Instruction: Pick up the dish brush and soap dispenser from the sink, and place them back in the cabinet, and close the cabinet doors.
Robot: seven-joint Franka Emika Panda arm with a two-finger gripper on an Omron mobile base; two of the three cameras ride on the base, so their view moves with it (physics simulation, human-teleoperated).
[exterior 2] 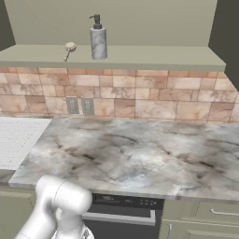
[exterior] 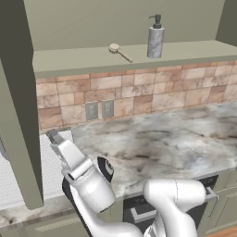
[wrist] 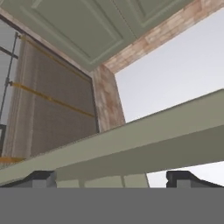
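Pincer, spread wide and empty, faces the open cabinet door at frame left; a glancing push could slip off its edge.

Glossy veined marble counter; matt olive cabinet; grey speckled stone-look soap dispenser

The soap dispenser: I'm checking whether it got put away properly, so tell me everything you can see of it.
The soap dispenser is a tall grey, marbled-looking bottle with a black pump top whose spout points to the left in both base views. It stands upright on the cabinet shelf, above the tiled backsplash, touching only the shelf. The dish brush lies beside it, apart from it.
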